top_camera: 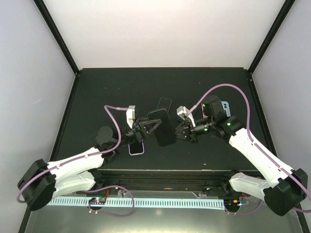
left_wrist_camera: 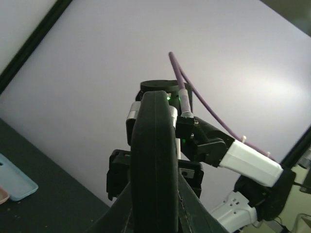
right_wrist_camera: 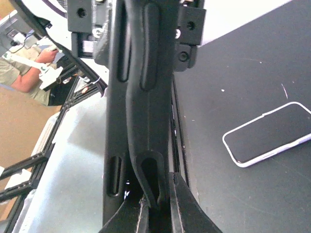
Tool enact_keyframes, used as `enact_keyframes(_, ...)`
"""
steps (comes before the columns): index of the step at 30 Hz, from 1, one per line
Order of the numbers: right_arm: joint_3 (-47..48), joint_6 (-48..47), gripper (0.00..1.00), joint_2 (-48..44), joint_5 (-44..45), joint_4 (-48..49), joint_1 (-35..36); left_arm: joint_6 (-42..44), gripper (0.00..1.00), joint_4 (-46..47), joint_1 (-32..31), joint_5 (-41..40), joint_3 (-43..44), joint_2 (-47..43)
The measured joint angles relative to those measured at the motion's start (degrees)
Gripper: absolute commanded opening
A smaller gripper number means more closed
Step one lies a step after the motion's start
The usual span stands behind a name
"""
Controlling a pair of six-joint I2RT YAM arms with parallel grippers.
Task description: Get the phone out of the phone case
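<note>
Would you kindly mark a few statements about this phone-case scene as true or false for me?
1. The black rubbery phone case is held up between both claws. True.
2. The right claw is open, clear of that case. False: it is shut on the case's rim.
3. A white-rimmed phone with a dark screen lies flat on the black table. True.
4. The light blue case is in the left claw. False: it lies on the table; the left claw grips the black rubbery phone case.
</note>
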Motion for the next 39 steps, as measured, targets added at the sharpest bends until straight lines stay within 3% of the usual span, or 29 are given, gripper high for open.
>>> enact_keyframes(5,-0.1,3.5,0.01,0.1,5.0,-0.5,0.2,3.0,0.64,-12.5,-1.2,-10.0,0.6,-4.1)
enact_keyframes(9,-0.9,9.3,0.01,0.3,11.3,0.0,0.2,5.0,0.76,-27.7,-1.1,-21.1,3.7,-4.4)
enact_keyframes(18,-9.4,23.2,0.01,0.2,24.0,2.9,0.0,11.8,0.78,-48.5,-1.9,-36.8,7.9,-7.6)
enact_keyframes(26,-11.2,29.6,0.01,2.2,34.4,2.6,0.0,20.7,0.71,-58.8,-12.8,-45.0,10.0,-1.0)
enact_keyframes(34,-10.5,31.9,0.01,12.1,40.7,-3.9,-0.1,31.1,0.69,-59.7,-23.3,-51.5,14.1,11.3)
enact_keyframes(39,-10.2,33.4,0.01,16.9,40.9,-4.1,-0.1,35.6,0.75,-58.6,-26.7,-54.5,17.1,19.8)
